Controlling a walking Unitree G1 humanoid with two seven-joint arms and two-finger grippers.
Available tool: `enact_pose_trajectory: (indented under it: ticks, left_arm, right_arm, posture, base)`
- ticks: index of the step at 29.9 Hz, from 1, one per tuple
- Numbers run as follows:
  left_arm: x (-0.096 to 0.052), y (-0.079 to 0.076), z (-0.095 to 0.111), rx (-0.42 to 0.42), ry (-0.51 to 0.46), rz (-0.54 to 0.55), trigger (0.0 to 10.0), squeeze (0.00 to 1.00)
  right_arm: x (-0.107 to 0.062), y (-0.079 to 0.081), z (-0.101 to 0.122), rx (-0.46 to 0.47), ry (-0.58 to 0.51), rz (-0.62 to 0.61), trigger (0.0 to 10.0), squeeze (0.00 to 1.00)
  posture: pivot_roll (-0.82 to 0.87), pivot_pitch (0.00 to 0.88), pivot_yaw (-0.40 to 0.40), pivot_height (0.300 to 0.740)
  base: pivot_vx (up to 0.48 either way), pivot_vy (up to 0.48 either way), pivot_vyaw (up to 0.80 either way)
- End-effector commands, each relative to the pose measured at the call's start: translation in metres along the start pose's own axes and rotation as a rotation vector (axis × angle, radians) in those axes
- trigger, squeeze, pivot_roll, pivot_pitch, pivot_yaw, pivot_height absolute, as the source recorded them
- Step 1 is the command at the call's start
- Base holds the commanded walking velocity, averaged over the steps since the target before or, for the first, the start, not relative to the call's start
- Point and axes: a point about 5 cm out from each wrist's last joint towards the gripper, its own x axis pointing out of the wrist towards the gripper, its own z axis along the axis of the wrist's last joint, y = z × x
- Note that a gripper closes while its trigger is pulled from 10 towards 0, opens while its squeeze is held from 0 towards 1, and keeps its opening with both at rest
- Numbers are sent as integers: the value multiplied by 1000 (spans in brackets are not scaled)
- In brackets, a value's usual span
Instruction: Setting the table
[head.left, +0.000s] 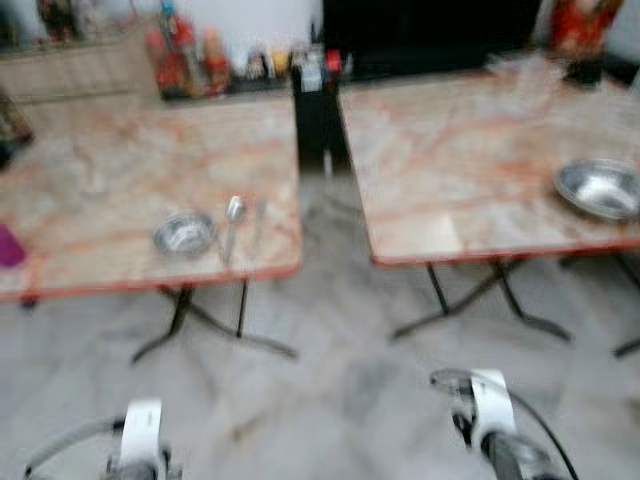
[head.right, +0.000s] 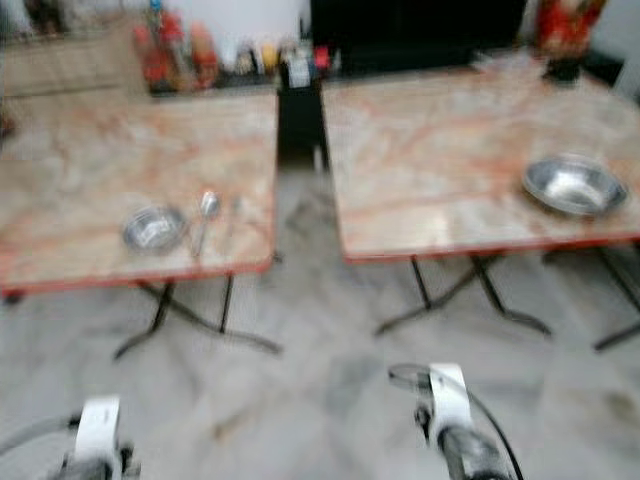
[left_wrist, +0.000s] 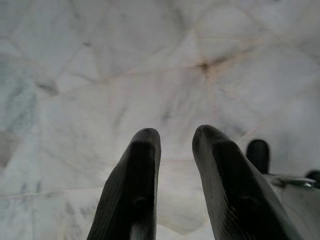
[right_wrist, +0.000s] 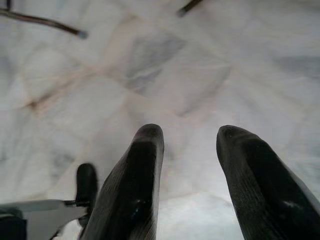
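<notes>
Two marble-topped tables stand ahead. On the left table (head.left: 120, 180) sit a small steel bowl (head.left: 184, 235) and a spoon (head.left: 233, 222) just to its right. A larger steel bowl (head.left: 598, 188) rests near the right table's (head.left: 450, 160) front edge. Both arms hang low at the bottom of the eye views, over the floor. My left gripper (left_wrist: 175, 137) points down at the marble floor, fingers (left_wrist: 135, 185) apart and empty. My right gripper (right_wrist: 190, 135) also faces the floor, open and empty.
A narrow gap with a dark stand (head.left: 318, 110) separates the tables. Bottles and condiments (head.left: 190, 60) stand behind the left table. Crossed metal legs (head.left: 200, 320) stand under each table. A pink object (head.left: 10, 245) lies at the left table's left edge.
</notes>
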Motion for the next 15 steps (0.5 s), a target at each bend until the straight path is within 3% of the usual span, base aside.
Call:
enact_pose_trajectory:
  ticks: [1, 6, 8, 10, 15]
  left_arm:
    - [0, 6, 2, 2, -7, 7, 10000, 0]
    - [0, 4, 4, 3, -11, 3, 10000, 0]
    - [1, -4, 6, 4, -15, -6, 10000, 0]
    - [3, -24, 10, 7, -20, -24, 10000, 0]
    - [3, -36, 11, 8, -19, -37, 10000, 0]
  right_arm:
    - [0, 1, 2, 10, -3, 2, 10000, 0]
    - [0, 2, 2, 4, -6, 4, 10000, 0]
    - [0, 2, 2, 3, -5, 4, 10000, 0]
    - [0, 1, 2, 3, -5, 3, 10000, 0]
    - [0, 1, 2, 5, -4, 2, 10000, 0]
  posture:
    - [-86, 0, 74, 736]
    - [-86, 0, 74, 736]
    - [-85, 0, 74, 736]
    - [-83, 0, 72, 736]
    - [-86, 0, 73, 736]
  base:
    - [0, 480, 0]
    - [0, 480, 0]
    - [0, 480, 0]
    - [0, 480, 0]
    - [0, 480, 0]
